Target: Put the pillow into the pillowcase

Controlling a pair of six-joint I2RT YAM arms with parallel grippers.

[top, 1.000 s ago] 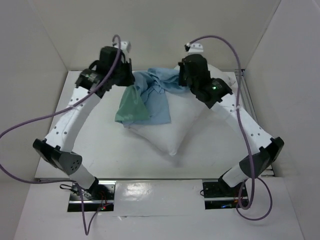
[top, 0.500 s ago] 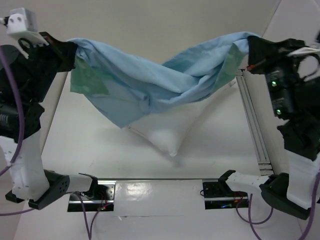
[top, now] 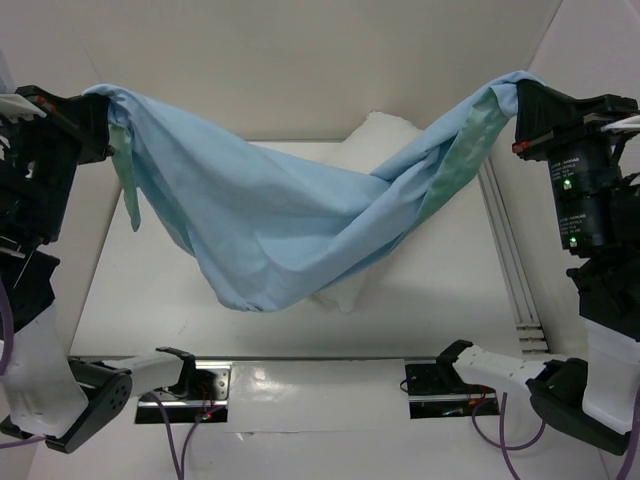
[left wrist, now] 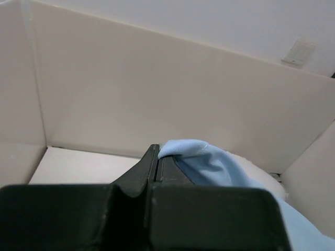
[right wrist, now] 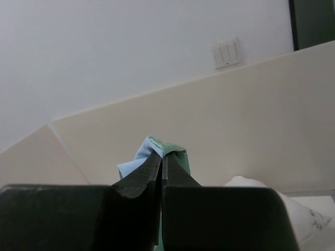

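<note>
My left gripper [top: 98,108] and right gripper [top: 522,100] are pinched tight on the pillowcase [top: 290,220], slung upper left to upper right, pillow [top: 378,133] underneath mid-frame.

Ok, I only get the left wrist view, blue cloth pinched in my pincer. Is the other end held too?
Observer: Yes, the right pincer is shut on the pillowcase at its other end, where green shows.
Operator: And the pillow?
Observer: The pillow lies on the table, outside the pillowcase, mostly hidden beneath it.
Operator: Is the cloth taut?
Observer: No, its middle sags low between both ends, over the pillow.
</note>
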